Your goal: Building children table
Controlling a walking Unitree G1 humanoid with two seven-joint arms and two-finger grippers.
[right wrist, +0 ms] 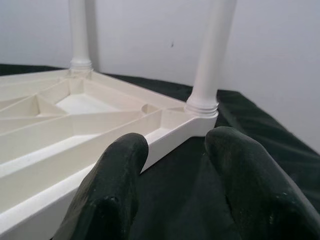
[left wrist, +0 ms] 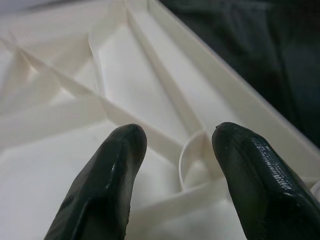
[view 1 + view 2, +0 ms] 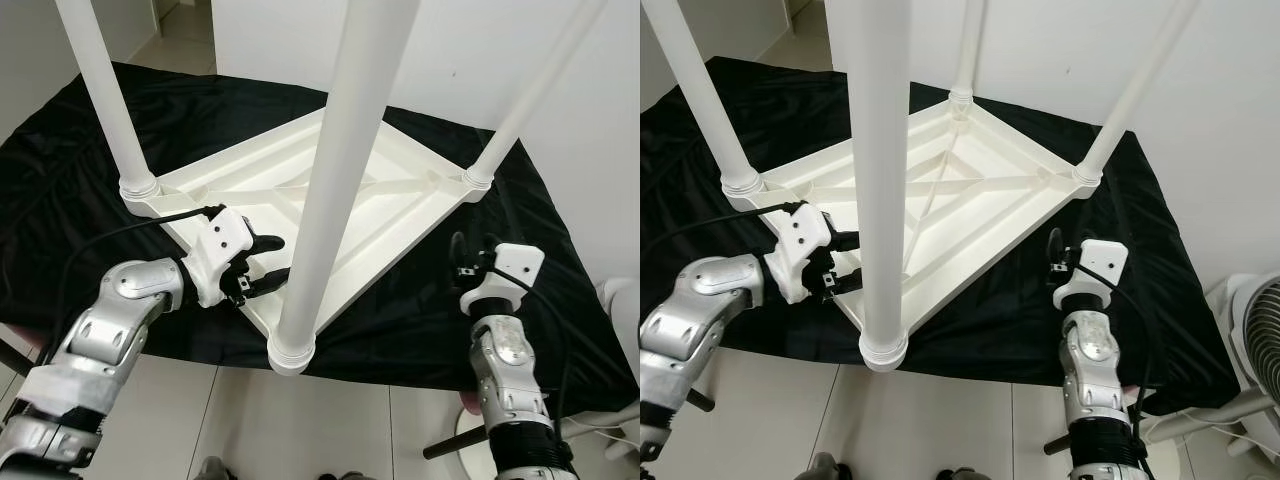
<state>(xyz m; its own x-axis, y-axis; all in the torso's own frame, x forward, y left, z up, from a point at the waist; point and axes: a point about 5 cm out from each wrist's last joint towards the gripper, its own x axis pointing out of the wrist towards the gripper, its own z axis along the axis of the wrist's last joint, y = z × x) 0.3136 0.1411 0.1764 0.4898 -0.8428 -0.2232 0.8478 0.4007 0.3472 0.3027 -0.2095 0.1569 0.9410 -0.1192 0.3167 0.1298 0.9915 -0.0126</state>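
Observation:
A white children's table top (image 3: 400, 215) lies upside down on a black cloth (image 3: 90, 170), its ribbed underside facing up. Legs stand in its corners: a near one (image 3: 335, 180), a left one (image 3: 108, 100), a right one (image 3: 530, 95) and a far one (image 3: 968, 50). My left gripper (image 3: 264, 262) is open just above the underside by the near-left rim, close beside the near leg; its fingers (image 2: 107, 175) frame a round boss and ribs. My right gripper (image 3: 474, 252) is open over the cloth, to the right of the top's near-right edge and short of the right leg (image 1: 212, 55).
The cloth-covered surface ends just beyond the near leg's corner, with tiled floor (image 3: 330, 420) below. A white wall (image 3: 1200, 90) stands close behind and to the right. A fan (image 3: 1255, 335) stands on the floor at the right.

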